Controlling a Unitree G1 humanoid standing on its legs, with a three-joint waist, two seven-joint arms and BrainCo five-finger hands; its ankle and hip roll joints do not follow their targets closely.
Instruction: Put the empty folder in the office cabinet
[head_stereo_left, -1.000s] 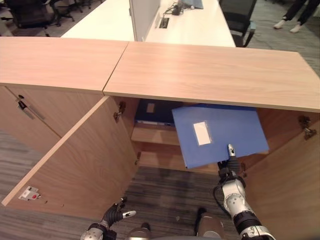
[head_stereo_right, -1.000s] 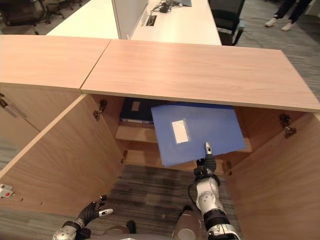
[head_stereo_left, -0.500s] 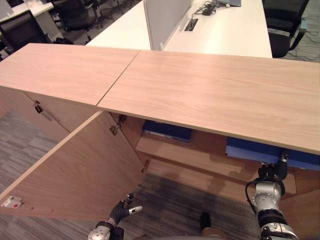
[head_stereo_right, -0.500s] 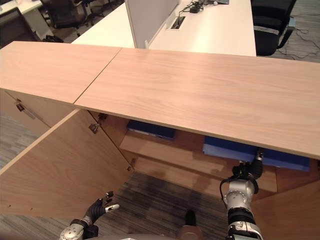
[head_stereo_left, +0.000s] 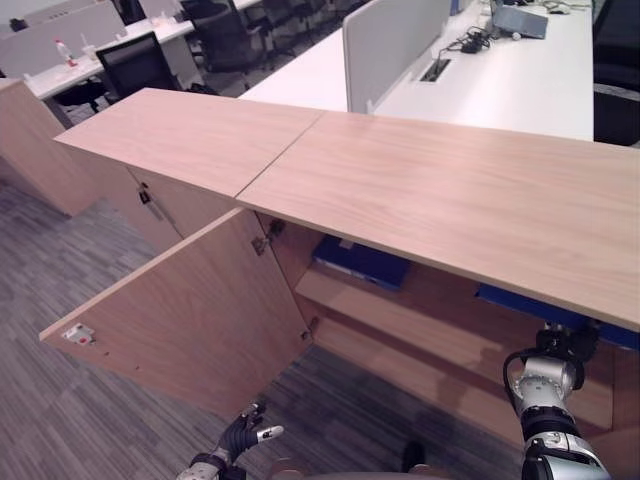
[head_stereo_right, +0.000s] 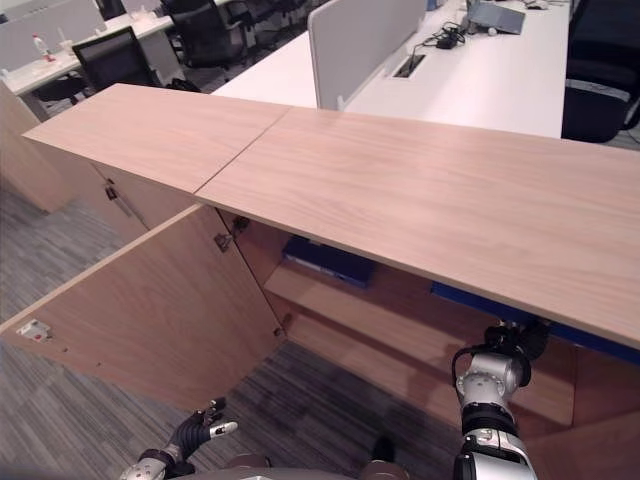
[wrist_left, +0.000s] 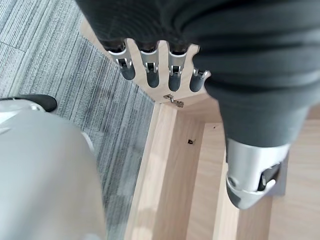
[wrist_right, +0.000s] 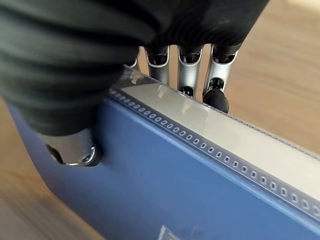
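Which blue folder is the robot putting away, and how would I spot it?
Find the long wooden cabinet with its door swung open. One blue folder lies on its shelf, and one is in the right hand. The one meant is the folder at the right hand; the other folder lies alone further left.

I see a long white desk (head_stereo_left: 520, 80) with a grey divider panel (head_stereo_left: 390, 40), black office chairs (head_stereo_left: 140, 65), grey striped carpet (head_stereo_left: 60, 400).
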